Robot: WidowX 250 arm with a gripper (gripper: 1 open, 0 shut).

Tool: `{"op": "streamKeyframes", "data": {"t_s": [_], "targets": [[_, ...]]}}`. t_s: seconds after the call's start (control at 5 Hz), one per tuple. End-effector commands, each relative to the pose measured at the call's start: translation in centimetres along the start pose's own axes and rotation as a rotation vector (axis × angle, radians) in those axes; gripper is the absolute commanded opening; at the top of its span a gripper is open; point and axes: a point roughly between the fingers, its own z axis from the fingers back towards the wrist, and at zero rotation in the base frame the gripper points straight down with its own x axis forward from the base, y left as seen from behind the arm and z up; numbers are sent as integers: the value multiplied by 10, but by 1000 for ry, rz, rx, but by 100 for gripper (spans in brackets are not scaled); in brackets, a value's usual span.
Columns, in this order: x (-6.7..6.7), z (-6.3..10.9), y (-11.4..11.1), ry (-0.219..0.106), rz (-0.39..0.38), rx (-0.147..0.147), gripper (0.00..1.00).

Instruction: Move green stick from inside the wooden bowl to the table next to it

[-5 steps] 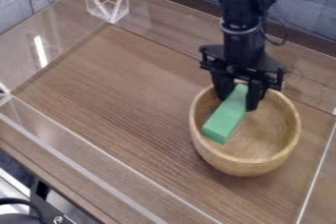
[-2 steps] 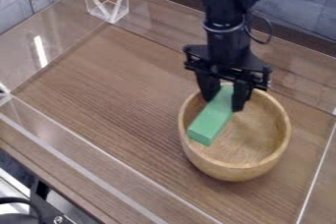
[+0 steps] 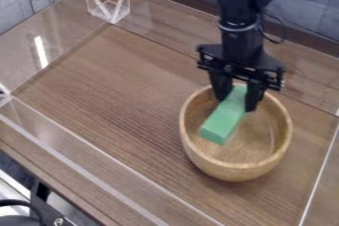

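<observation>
hand (image 3: 243, 98) clamped on top end of green stick (image 3: 224, 121) | I see stick tilted, lower end down inside wooden bowl (image 3: 265, 156) | bowl on desk (image 3: 119, 81), right side

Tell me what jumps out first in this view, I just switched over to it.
The bright green stick stands out most: it tilts up out of the wooden bowl at the right of the table, its upper end pinched in the black gripper, which points straight down. Clear acrylic walls edge the dark tabletop.
</observation>
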Motion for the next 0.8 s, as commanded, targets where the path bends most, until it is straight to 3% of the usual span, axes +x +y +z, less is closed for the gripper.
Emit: {"op": "streamKeyframes", "data": {"t_s": [0.0,0.2,0.6], "targets": [[7,12,1,-51,-27,-4,0],[3,10,4,-47,-45,-5,0],[3,5,11,-29,-162,-16,0]]}}
